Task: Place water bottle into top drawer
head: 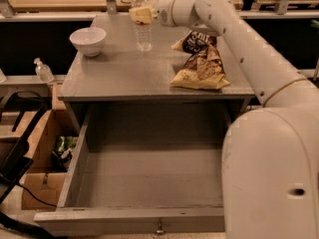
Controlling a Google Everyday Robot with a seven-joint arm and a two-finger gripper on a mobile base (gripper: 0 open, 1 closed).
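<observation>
The water bottle (pixel 142 31), clear with a white cap, is held upright just above the back middle of the grey table top (pixel 124 76). My gripper (pixel 141 15) reaches in from the right and is closed around the bottle's upper part, its pale pad covering the bottle there. The top drawer (pixel 149 171) is pulled fully open below the table top. Its grey inside holds nothing, and a small metal pull (pixel 159 228) sits on its front panel.
A white bowl (pixel 88 40) stands at the back left of the table top. One chip bag lies to the right of the bottle. A small pump bottle (pixel 43 70) sits on a shelf at the left. Cardboard boxes (pixel 37 183) stand left of the drawer. My arm fills the right side.
</observation>
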